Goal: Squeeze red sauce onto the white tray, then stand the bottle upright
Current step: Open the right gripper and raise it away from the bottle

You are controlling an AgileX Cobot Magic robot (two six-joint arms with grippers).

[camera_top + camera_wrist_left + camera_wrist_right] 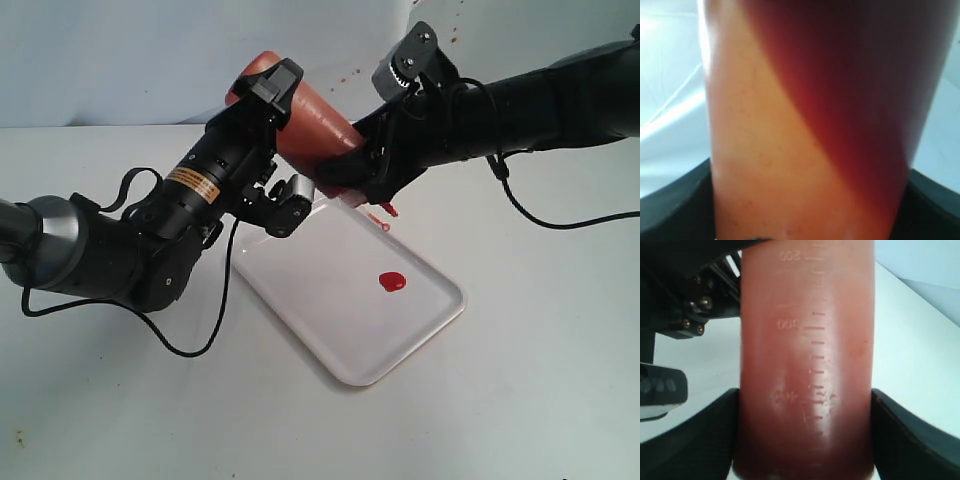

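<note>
The bottle, orange-red through its wall, hangs tilted above the far corner of the white tray, with its nozzle end pointing down toward the tray. My left gripper is shut on the bottle's upper, base end. My right gripper is shut on it nearer the nozzle. A small blob of red sauce lies on the tray. The bottle fills the left wrist view between dark fingers. In the right wrist view the bottle sits tight between both fingers.
The tray lies slanted on a pale table. A black cable hangs in a loop from the left arm, left of the tray. Another cable hangs from the right arm. A light wall stands behind.
</note>
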